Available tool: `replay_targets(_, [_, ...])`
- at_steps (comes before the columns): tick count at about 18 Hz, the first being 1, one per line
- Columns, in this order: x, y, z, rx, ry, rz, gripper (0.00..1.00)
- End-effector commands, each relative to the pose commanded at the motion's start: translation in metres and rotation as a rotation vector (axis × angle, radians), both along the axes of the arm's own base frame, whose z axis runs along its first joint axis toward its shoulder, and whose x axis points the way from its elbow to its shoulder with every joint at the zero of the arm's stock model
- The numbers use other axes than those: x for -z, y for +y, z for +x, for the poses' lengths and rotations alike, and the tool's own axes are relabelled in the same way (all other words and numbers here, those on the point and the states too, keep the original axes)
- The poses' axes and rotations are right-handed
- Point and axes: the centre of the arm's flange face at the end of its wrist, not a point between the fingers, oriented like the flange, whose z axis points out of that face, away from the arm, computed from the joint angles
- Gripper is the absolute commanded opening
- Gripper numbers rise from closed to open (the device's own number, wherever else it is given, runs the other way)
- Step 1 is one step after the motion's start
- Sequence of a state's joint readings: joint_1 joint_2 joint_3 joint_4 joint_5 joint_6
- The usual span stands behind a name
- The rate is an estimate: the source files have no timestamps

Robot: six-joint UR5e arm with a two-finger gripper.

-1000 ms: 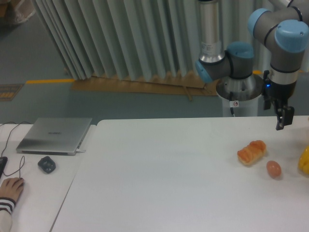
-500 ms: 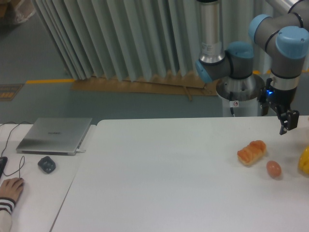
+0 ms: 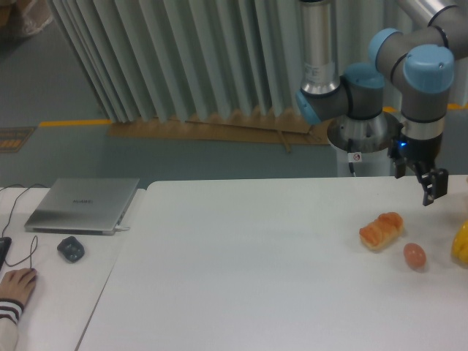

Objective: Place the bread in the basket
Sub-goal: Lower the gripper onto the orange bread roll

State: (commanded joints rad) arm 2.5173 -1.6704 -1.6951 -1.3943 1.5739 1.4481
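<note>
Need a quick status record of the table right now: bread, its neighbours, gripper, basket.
bread: lying on the white table, right side, untouched
brown egg: just right of and nearer the camera than the bread, apart from it
yellow item: at the right frame edge, cut off
gripper: above the table, behind and right of the bread, holding nothing; jaws open
basket: not in view
laptop: closed, on the left side table
</note>
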Motion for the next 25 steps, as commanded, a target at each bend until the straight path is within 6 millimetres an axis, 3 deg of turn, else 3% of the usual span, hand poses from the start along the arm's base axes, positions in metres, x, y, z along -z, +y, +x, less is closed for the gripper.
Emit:
replay_targets(6, [0.019,0.016,0.009,0.010,-0.037,-0.018,1.00])
replay_targets(13, [0.035,0.017,0.010,0.003,-0.061,-0.039,1.00])
replay_targets(19, [0.060,0.017,0.013,0.004,-0.098,-0.071,1.00])
replay_targets(25, [0.073,0.027,0.020,0.024,-0.114,-0.088,1.00])
